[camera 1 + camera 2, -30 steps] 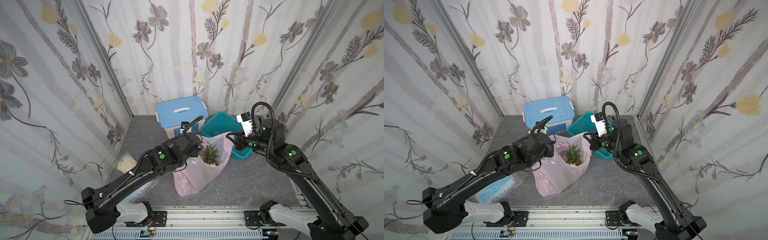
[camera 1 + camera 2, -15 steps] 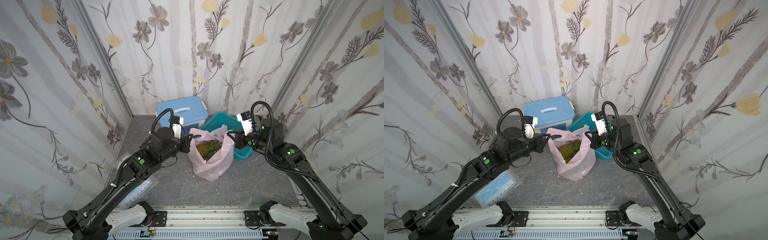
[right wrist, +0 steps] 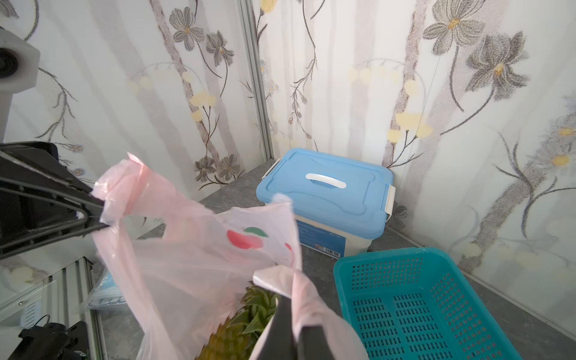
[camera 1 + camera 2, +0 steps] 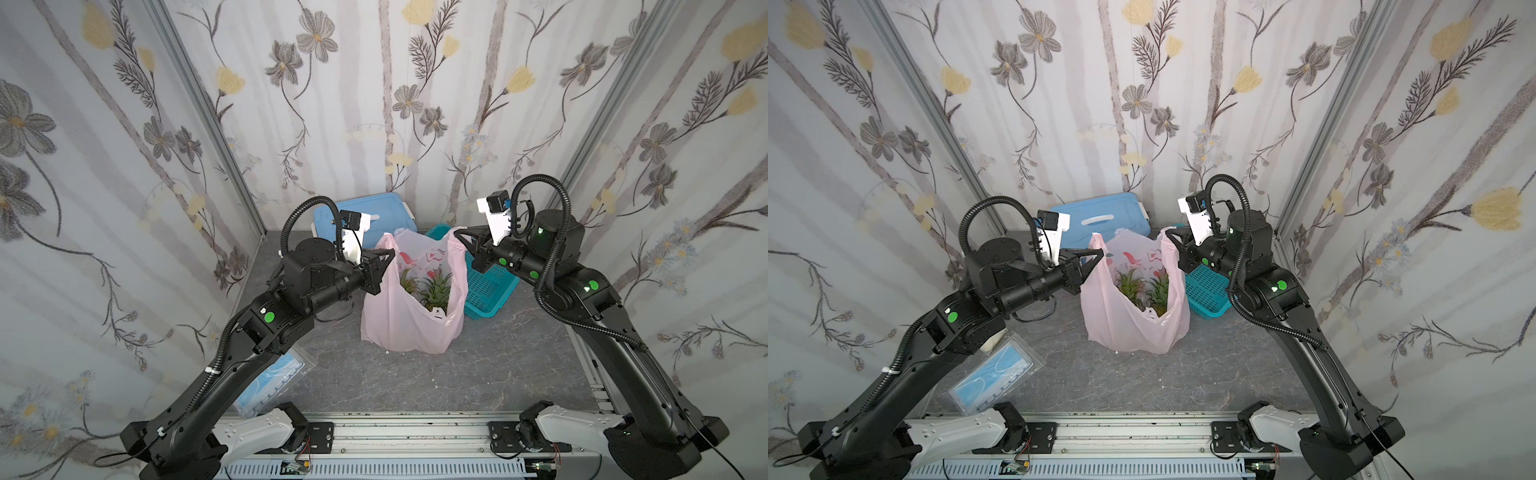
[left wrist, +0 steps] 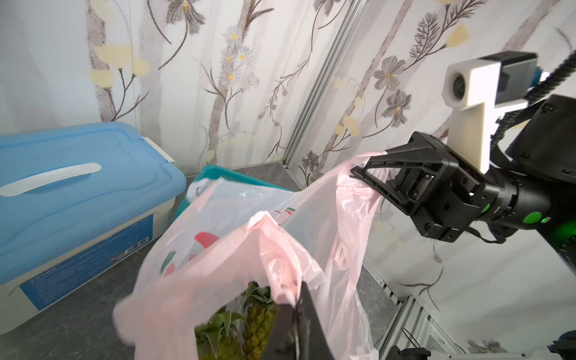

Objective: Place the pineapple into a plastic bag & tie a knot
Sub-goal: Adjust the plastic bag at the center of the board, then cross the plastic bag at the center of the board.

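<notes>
The pink plastic bag (image 4: 409, 322) (image 4: 1125, 328) stands upright on the grey floor with its mouth stretched open. The pineapple (image 4: 436, 291) (image 4: 1158, 296) sits inside, its green crown showing. My left gripper (image 4: 390, 252) (image 5: 297, 304) is shut on the bag's left handle loop. My right gripper (image 4: 458, 233) (image 3: 293, 300) is shut on the right handle loop. The two loops are held apart at about the same height. No knot is in view. The wrist views show the pineapple (image 5: 258, 314) (image 3: 237, 333) under the pinched pink film.
A blue-lidded box (image 4: 365, 216) stands behind the bag against the back wall. A teal basket (image 4: 488, 286) sits right of the bag, under my right gripper. A clear packet of blue masks (image 4: 992, 378) lies front left beneath my left arm. Patterned walls close in on three sides.
My left gripper has drawn the left handle loop up and to the left. The slumped bag now stands upright and spread open. The right arm has also raised the right handle loop.
</notes>
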`<control>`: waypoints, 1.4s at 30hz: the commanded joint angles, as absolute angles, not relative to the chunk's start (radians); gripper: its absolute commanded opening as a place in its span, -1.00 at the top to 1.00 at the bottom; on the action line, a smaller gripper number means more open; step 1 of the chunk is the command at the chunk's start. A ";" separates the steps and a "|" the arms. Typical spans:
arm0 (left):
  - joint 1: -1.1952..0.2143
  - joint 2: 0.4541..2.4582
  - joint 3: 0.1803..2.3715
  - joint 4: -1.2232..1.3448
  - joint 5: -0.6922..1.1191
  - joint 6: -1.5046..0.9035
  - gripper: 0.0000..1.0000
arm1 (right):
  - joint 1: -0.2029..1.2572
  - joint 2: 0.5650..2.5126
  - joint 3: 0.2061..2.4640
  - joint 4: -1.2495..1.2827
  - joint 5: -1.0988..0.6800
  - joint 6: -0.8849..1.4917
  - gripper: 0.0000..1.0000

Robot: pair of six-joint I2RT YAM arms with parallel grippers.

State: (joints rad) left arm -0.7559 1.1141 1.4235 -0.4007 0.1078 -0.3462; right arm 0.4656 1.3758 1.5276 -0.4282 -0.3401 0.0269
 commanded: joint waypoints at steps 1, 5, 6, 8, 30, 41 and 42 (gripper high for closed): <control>-0.755 1.130 1.360 -0.361 0.006 -0.357 1.00 | 0.467 1.402 1.482 -0.397 -0.326 -0.005 1.00; -0.749 1.134 1.268 -0.304 -0.024 -0.417 1.00 | 0.467 1.427 1.438 -0.388 -0.329 0.027 1.00; -0.749 1.136 1.264 -0.296 -0.009 -0.420 1.00 | 0.466 1.431 1.439 -0.398 -0.331 0.030 1.00; -0.749 1.148 1.271 -0.300 0.036 -0.397 1.00 | 0.467 1.430 1.437 -0.414 -0.324 0.027 1.00; -0.718 1.289 1.314 -0.364 0.187 -0.123 1.00 | 0.290 1.400 1.373 -0.354 -0.749 -0.379 -0.99; -0.718 1.186 1.219 -0.381 0.087 -0.075 1.00 | 0.400 1.843 1.872 -0.644 -0.900 -0.628 -0.99; -0.718 1.181 1.215 -0.387 0.082 -0.078 1.00 | 0.406 1.878 1.918 -0.675 -0.906 -0.632 -0.99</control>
